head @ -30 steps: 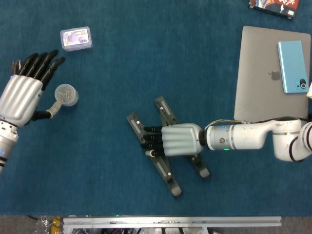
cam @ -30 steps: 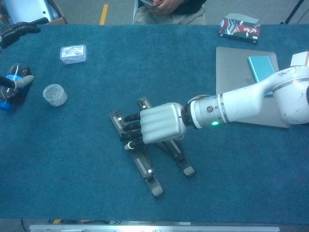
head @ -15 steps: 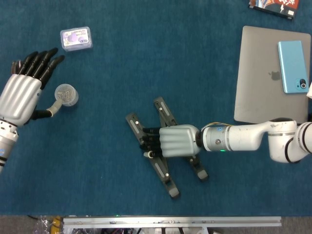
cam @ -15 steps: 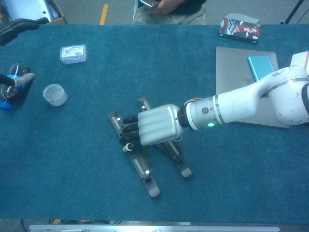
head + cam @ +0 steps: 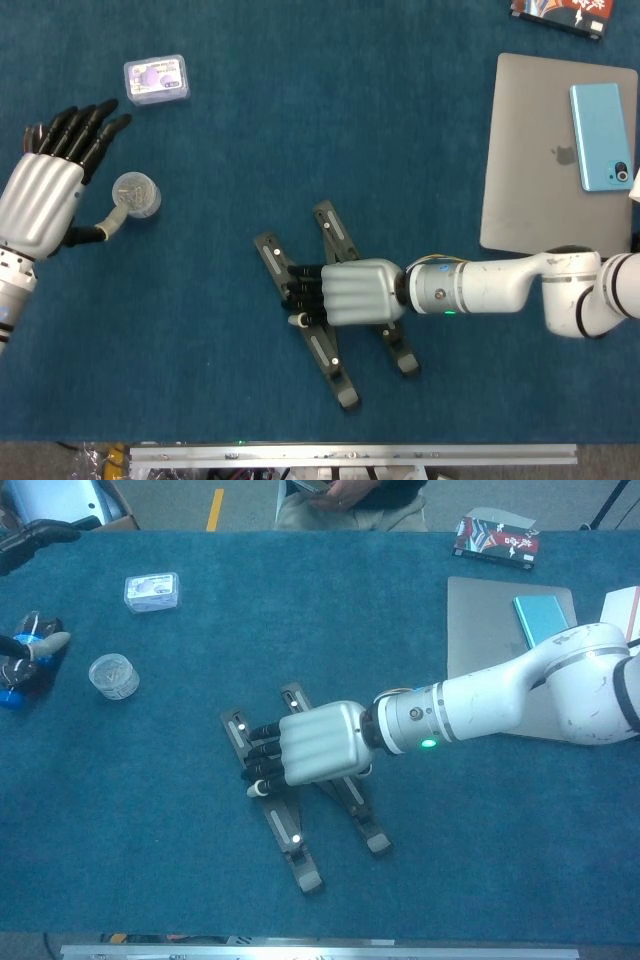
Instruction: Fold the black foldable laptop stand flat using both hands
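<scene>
The black laptop stand (image 5: pixel 326 357) lies on the blue table as two long bars side by side, running from upper left to lower right. In the chest view the stand (image 5: pixel 286 832) shows the same way. My right hand (image 5: pixel 350 292) lies palm down across both bars, its dark fingers (image 5: pixel 300 285) curled over the left bar, and my right hand (image 5: pixel 315 743) hides the middle of the stand. My left hand (image 5: pixel 45 185) hovers far to the left, fingers spread, holding nothing, well apart from the stand.
A closed grey laptop (image 5: pixel 545 170) with a blue phone (image 5: pixel 602 135) on it lies at the right. A small clear round jar (image 5: pixel 136 194) sits by my left thumb and a clear plastic box (image 5: pixel 155 78) beyond it. The table's front edge (image 5: pixel 350 455) is near.
My right hand has slid left and slightly toward the front edge, and the stand has shifted with it, its lower ends moving left. The left hand has barely moved.
</scene>
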You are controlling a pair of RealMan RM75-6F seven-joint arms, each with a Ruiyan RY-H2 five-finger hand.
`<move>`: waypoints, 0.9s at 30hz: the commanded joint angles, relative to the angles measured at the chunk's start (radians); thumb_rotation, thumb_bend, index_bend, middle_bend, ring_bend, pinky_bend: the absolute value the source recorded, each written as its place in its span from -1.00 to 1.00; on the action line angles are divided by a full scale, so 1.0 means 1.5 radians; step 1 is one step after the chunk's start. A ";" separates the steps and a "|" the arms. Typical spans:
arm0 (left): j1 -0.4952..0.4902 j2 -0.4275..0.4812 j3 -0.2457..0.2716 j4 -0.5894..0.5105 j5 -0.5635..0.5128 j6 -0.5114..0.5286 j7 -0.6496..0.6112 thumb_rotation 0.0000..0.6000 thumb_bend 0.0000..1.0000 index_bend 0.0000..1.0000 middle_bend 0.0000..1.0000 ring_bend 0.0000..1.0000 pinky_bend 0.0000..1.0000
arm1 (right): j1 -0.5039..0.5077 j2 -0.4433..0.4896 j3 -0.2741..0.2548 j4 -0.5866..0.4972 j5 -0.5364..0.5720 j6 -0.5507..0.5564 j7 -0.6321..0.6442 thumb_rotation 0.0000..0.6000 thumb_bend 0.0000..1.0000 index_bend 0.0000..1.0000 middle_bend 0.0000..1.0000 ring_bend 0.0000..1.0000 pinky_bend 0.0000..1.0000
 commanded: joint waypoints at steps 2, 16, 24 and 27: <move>0.001 -0.001 0.000 0.002 0.001 0.001 -0.002 1.00 -0.37 -1.00 -1.00 -1.00 -1.00 | 0.001 -0.001 0.000 0.000 0.003 0.001 -0.002 1.00 -1.00 -1.00 -0.89 -1.00 -1.00; 0.001 -0.004 0.000 0.005 0.006 0.000 -0.008 1.00 -0.37 -1.00 -1.00 -1.00 -1.00 | -0.003 -0.003 -0.006 -0.002 0.014 0.009 -0.003 1.00 -1.00 -1.00 -0.49 -1.00 -1.00; 0.001 -0.007 0.000 0.007 0.007 -0.003 -0.008 1.00 -0.37 -1.00 -1.00 -1.00 -1.00 | -0.008 -0.002 -0.005 -0.003 0.023 0.013 -0.005 1.00 -1.00 -1.00 -0.34 -1.00 -1.00; 0.000 -0.007 -0.001 0.006 0.007 -0.003 -0.008 1.00 -0.37 -1.00 -1.00 -1.00 -1.00 | -0.010 0.000 -0.005 -0.004 0.026 0.015 -0.006 1.00 -1.00 -1.00 -0.27 -0.97 -1.00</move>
